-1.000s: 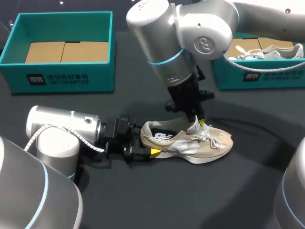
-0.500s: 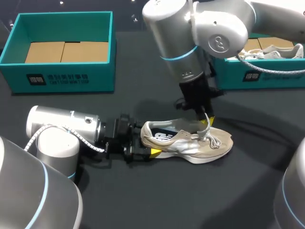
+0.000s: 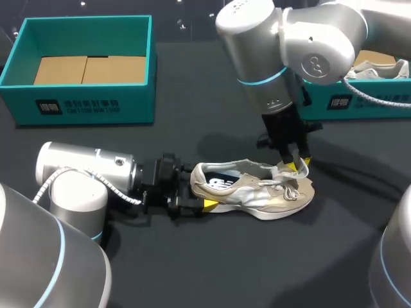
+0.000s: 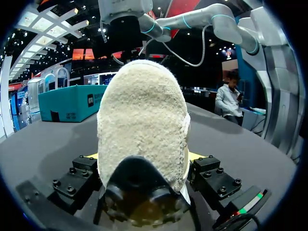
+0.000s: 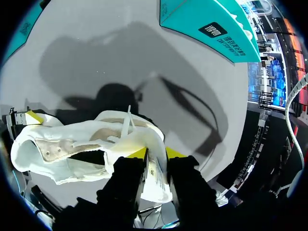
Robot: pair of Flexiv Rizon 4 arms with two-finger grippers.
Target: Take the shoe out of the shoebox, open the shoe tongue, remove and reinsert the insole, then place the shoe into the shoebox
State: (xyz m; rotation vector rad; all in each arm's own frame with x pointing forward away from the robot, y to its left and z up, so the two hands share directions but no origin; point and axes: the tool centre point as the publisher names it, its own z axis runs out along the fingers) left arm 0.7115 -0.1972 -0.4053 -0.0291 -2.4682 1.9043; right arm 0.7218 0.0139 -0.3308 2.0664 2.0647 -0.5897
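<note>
shoe sits mid-desk, well apart from the empty shoebox and the filled box. Bare desk in front and to its right. left claw pinches the heel, right claw pinches the tongue. vs 1 s ago: right arm has shifted toe-ward and pulled the tongue forward. left arm unmoved.

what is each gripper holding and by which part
The left gripper clamps the shoe by its heel; the right gripper pinches that shoe's tongue.
</note>
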